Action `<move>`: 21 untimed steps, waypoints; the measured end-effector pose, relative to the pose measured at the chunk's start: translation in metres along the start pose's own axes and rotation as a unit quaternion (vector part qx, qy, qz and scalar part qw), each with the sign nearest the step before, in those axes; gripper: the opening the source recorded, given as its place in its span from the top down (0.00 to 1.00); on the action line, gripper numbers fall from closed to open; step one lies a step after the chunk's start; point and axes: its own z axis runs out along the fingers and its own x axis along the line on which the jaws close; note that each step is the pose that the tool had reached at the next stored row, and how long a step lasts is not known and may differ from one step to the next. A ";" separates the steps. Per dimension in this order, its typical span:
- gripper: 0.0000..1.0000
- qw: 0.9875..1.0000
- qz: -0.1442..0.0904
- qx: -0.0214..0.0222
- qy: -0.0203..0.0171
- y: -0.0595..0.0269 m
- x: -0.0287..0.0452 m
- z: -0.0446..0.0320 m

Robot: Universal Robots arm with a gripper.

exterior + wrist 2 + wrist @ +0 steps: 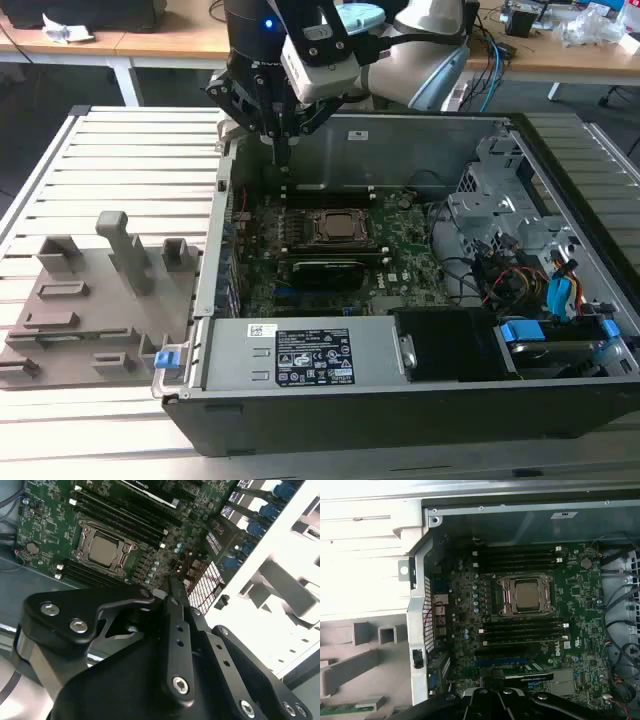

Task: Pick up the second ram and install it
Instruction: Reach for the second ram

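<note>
My gripper (284, 160) hangs over the far corner of the open computer case (400, 410), on the exterior view's left. In the second wrist view its black fingers (172, 605) are pressed together with nothing between them. The motherboard (580, 590) lies below, with the CPU socket (527, 595) between two banks of black memory slots (522, 630). A thin green strip, the second ram (342, 709), lies on the grey fixture (90, 320) outside the case, cut off by the picture's edge. The gripper is well away from it.
The case's rear wall (215, 240) stands between the fixture and the motherboard. A black graphics card (325, 270) sits in front of the socket. The drive cage and loose cables (520, 270) fill the exterior view's right. The slatted table (120, 160) carries everything.
</note>
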 end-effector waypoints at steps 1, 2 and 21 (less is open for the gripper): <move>0.89 1.000 0.000 0.000 0.000 0.0000 0.0000 0.0000; 0.89 1.000 0.000 0.000 0.000 -0.0002 0.0028 -0.0001; 0.89 1.000 0.000 0.000 0.000 -0.0048 0.0641 -0.0013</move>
